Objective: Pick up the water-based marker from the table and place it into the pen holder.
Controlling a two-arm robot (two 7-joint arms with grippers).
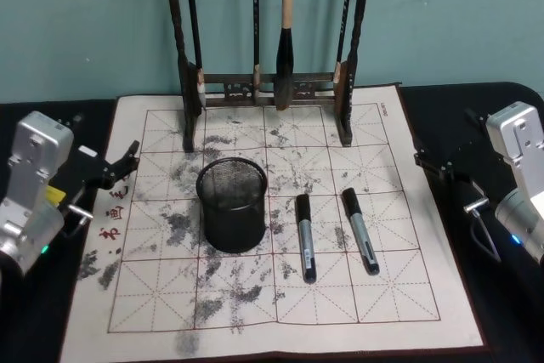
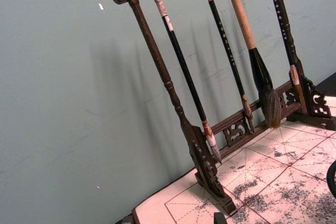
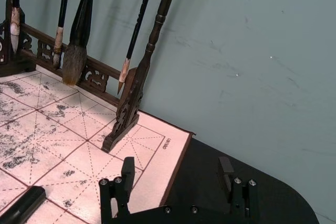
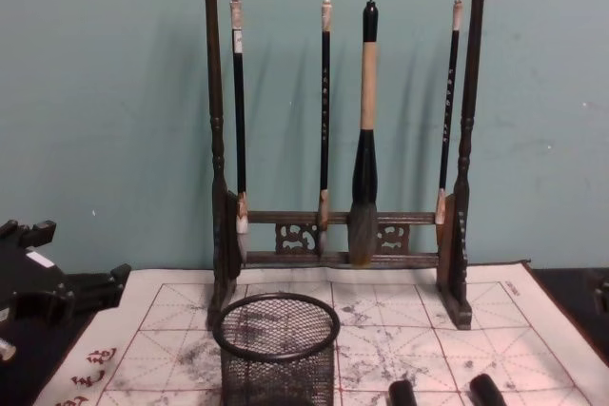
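Not started: nearer marker [image 1: 359,229] lies left of your open right gripper [image 3: 177,166]; left gripper [image 1: 127,161] open, idle; pen holder [image 1: 231,178] empty.

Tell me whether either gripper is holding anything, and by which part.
Nothing is held. The left gripper and right gripper are open and empty beside the mat; the left marker and right marker lie on it near the pen holder.

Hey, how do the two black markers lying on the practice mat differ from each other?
The left marker lies nearer the pen holder; the right marker lies farther out. The left marker runs almost straight toward the robot; the right marker slants, its near end angled rightward. Both are black, grey-banded, flat on the mat; left gripper and right gripper sit beside it.
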